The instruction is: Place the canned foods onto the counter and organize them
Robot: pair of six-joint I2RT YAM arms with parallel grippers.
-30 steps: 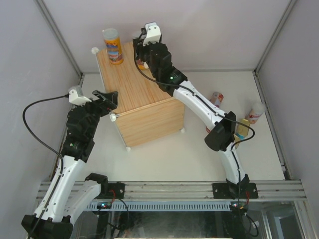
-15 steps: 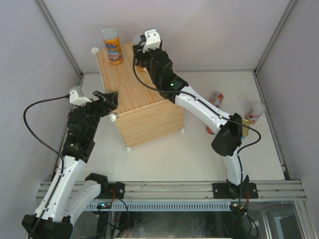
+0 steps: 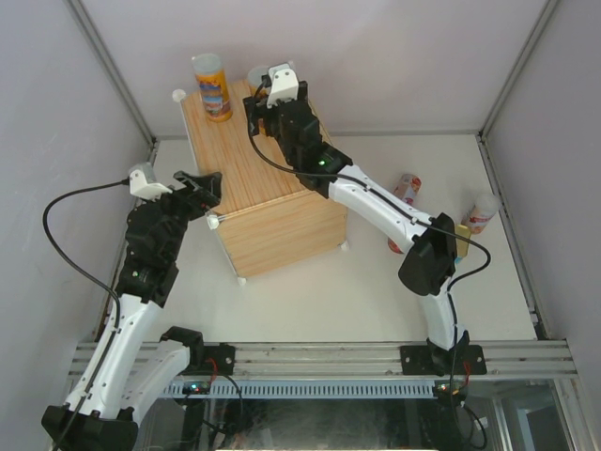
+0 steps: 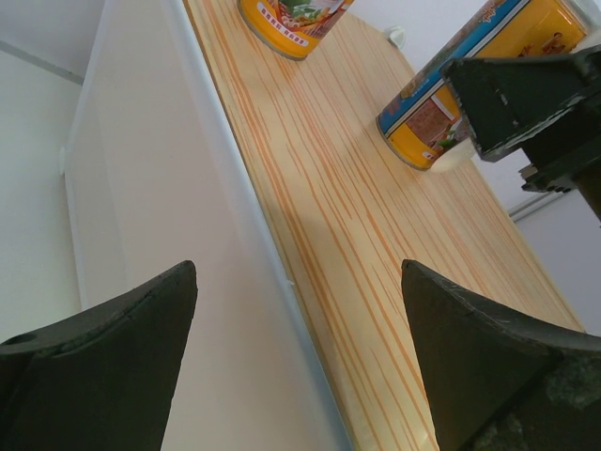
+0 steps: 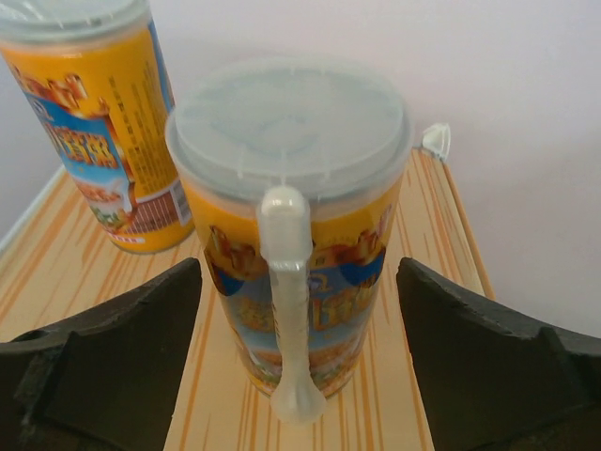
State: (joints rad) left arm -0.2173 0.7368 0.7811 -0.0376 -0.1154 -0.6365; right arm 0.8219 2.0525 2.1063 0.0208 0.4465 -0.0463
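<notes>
The right pincer (image 5: pixel 296 282) is held wide apart, with one finger on each side of a tall orange can (image 5: pixel 315 254). The can is not touched by either finger. A second ago this can was hidden under the pincer. Now the pincer has been pulled back a little, and the pale lid can be seen from above. So the can has most likely been let go.

It is left standing upright on the counter (image 5: pixel 94 272), near the back edge and just beside another tall can (image 5: pixel 89 122). Two cans can be counted as placed.

More work is left. A red can (image 3: pixel 407 185), a pale-topped can (image 3: pixel 482 210) and a gold tin (image 3: pixel 460 235) are seen on the white table (image 3: pixel 310 301), well apart from the counter.

The left pincer (image 4: pixel 299 319) is also held apart, with nothing in it, by the counter's front corner. It has not been moved.

Blue bands and red shapes are seen on the orange labels, but no words can be read. A white spoon (image 5: pixel 286 310) is stuck to the nearer can.
</notes>
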